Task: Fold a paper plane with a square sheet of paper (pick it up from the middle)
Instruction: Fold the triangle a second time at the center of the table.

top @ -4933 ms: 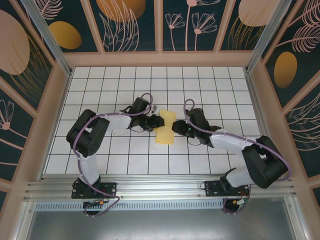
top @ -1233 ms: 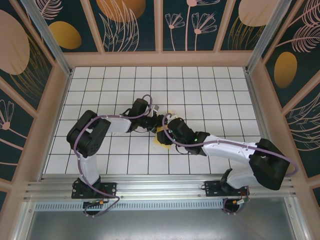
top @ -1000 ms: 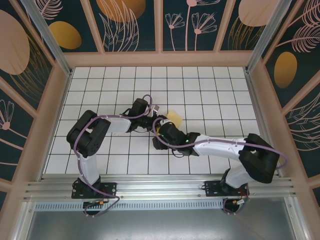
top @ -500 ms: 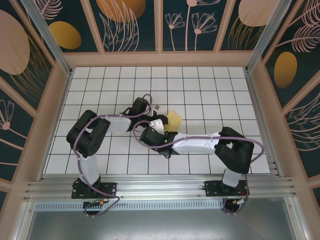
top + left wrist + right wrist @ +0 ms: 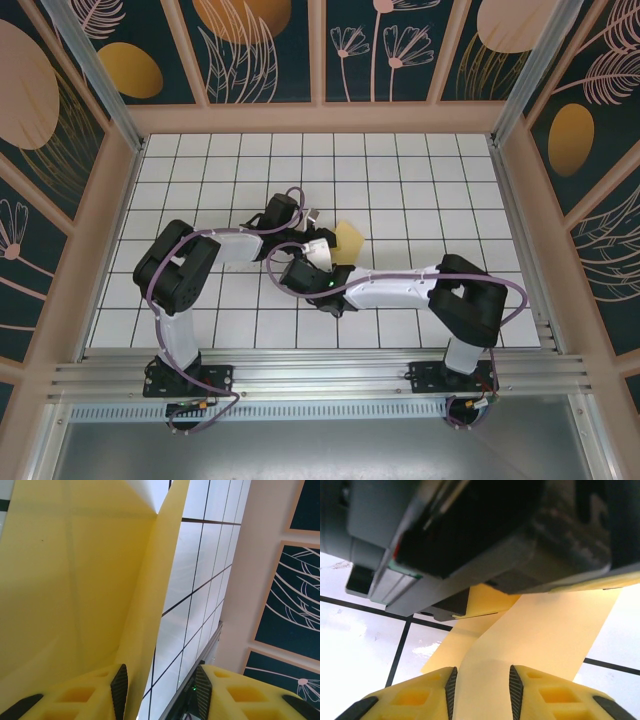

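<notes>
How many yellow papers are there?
1. The yellow paper is near the middle of the table. The right arm covers part of it, so more could hide there.

Black joints [image 5: 172, 262], pale grey links [image 5: 390, 290], purple cables [image 5: 152, 292]; yellow tool fingers [image 5: 560, 695], black pads [image 5: 451, 687].

yellow paper [image 5: 349, 238] | near part hidden under right arm [image 5: 390, 290] | folds unclear

Left arm [image 5: 235, 245]: elbow bent, forearm reaching out to the right. Right arm [image 5: 395, 288]: stretched low and far across to the left, wrist just beside the left wrist. Left gripper [image 5: 160, 680]: jaws set well apart. Right gripper [image 5: 482, 677]: jaws apart, with the left gripper's housing close ahead.
</notes>
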Tool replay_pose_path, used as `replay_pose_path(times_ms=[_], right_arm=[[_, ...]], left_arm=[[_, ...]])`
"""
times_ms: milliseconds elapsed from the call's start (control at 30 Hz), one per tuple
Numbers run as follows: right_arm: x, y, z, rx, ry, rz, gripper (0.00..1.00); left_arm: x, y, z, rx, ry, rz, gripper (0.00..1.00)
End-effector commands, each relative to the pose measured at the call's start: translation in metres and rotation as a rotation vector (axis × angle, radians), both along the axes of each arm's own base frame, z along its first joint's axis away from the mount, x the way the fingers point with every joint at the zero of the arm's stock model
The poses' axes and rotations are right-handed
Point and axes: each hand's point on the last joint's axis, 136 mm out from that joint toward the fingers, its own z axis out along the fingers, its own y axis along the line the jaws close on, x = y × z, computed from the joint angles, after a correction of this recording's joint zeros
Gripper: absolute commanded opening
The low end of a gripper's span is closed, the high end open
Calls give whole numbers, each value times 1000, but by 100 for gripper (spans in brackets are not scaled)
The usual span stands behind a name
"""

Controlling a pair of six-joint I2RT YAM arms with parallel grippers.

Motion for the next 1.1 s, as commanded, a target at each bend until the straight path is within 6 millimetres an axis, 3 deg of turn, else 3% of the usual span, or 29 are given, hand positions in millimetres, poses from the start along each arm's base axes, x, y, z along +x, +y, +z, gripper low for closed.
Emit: replay_pose_path(times_ms=[0, 600, 1067], right_arm=[[-12, -18, -12, -70, 39, 5, 30], [-16, -15, -8, 31, 71, 22, 5], [-5, -8, 4, 96, 50, 21, 15]], left_arm=[[5, -10, 21, -41, -53, -29, 44], [6, -8, 19, -15, -60, -25, 45], [6, -7, 15, -3, -55, -24, 45]])
